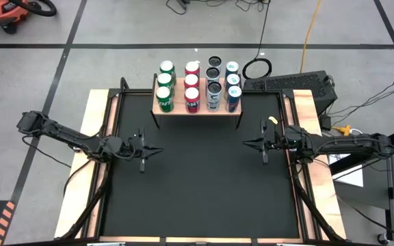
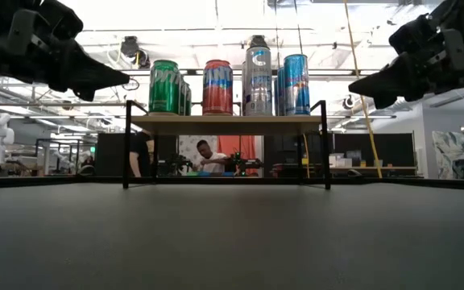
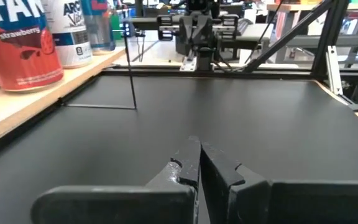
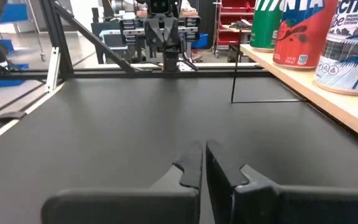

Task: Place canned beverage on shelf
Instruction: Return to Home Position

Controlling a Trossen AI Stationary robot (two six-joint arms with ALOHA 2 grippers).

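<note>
The shelf point(image 1: 197, 109), a light-wood board on thin black legs, stands at the table's far edge. On it stand several cans in rows: green point(image 1: 165, 80), red point(image 1: 192, 85), grey-white point(image 1: 214, 82) and blue point(image 1: 233, 85); they also show in the low view point(image 2: 229, 86). My left gripper point(image 1: 157, 150) hovers shut and empty over the table's left middle. My right gripper point(image 1: 246, 143) hovers shut and empty over the right middle. The two point at each other; their tips show in the left wrist view point(image 3: 197, 149) and the right wrist view point(image 4: 202, 149).
The black table point(image 1: 197, 191) has wooden side rails and a black frame. A keyboard point(image 1: 289, 83) and cables lie beyond the far right corner. People and benches show in the room behind point(image 2: 212, 157).
</note>
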